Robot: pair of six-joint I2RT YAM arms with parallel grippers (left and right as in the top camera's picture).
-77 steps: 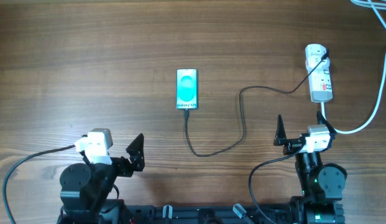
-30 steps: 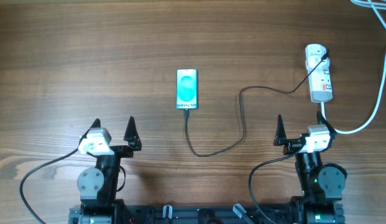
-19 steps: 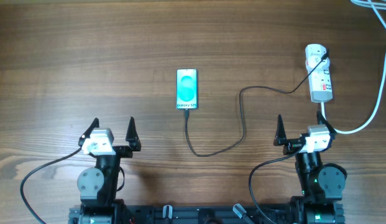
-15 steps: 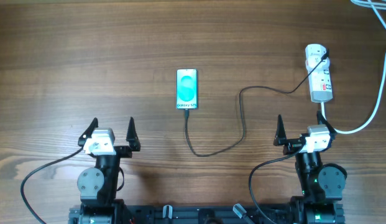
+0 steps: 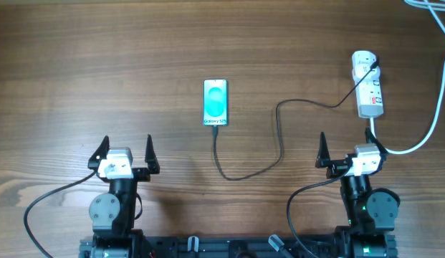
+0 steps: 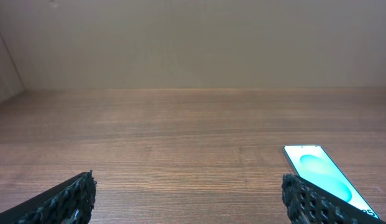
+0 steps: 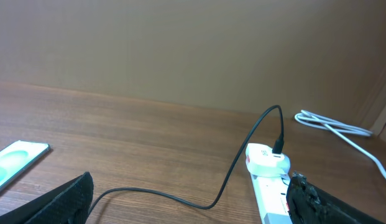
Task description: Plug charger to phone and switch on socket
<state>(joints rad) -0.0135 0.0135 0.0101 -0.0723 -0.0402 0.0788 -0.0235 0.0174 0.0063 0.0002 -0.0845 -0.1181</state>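
Observation:
The phone (image 5: 216, 102) lies mid-table with its cyan screen up; it also shows at the lower right in the left wrist view (image 6: 323, 177) and at the left edge in the right wrist view (image 7: 12, 158). The charger's black cable (image 5: 279, 136) runs from the phone's near end, loops, and rises to a white adapter (image 7: 267, 160) on the socket (image 5: 367, 93). My left gripper (image 5: 126, 147) is open near the front edge, left of the phone. Below the socket, my right gripper (image 5: 350, 147) is open too. Both hold nothing.
A thick white cord (image 5: 423, 140) leaves the socket's near end and curves up along the right edge of the table; it also shows as a coil (image 7: 332, 124) at the far right. Bare wood lies between the two arms.
The left arm has turned from pointing right to facing the far side, then drifted slightly left. The right arm, phone, cable and socket have not moved.

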